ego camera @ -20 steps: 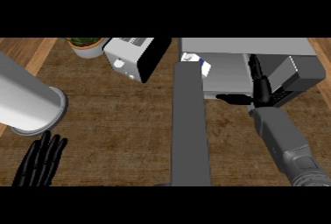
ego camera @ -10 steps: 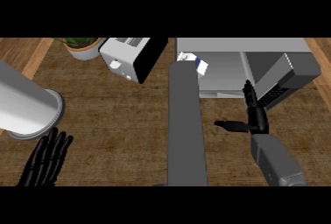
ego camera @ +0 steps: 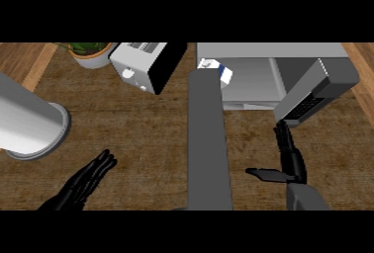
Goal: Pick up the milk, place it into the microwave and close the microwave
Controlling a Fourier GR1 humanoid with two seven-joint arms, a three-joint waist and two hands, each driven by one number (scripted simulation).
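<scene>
Hands first: your right hand (ego camera: 291, 159) stood at lower right of the frame, fingers straight and released, thumb out to the left, fingertips just below the microwave's control panel. It grasped nothing. The door hung open at the left side of the microwave (ego camera: 270, 51) in the upper right. Inside the cavity, at its left edge, you could see the milk (ego camera: 216, 70), a white and blue carton, partly hidden by the door, a grey vertical bar (ego camera: 208, 143) crossing the frame's middle. Your left hand (ego camera: 84, 182) rested at lower left, fingers straight and empty. Farther out lay a large grey cylinder (ego camera: 27, 123) at left, a white toaster (ego camera: 143, 63) at upper centre, and a potted plant (ego camera: 91, 51) at upper left, all on the brown counter (ego camera: 131, 128).
</scene>
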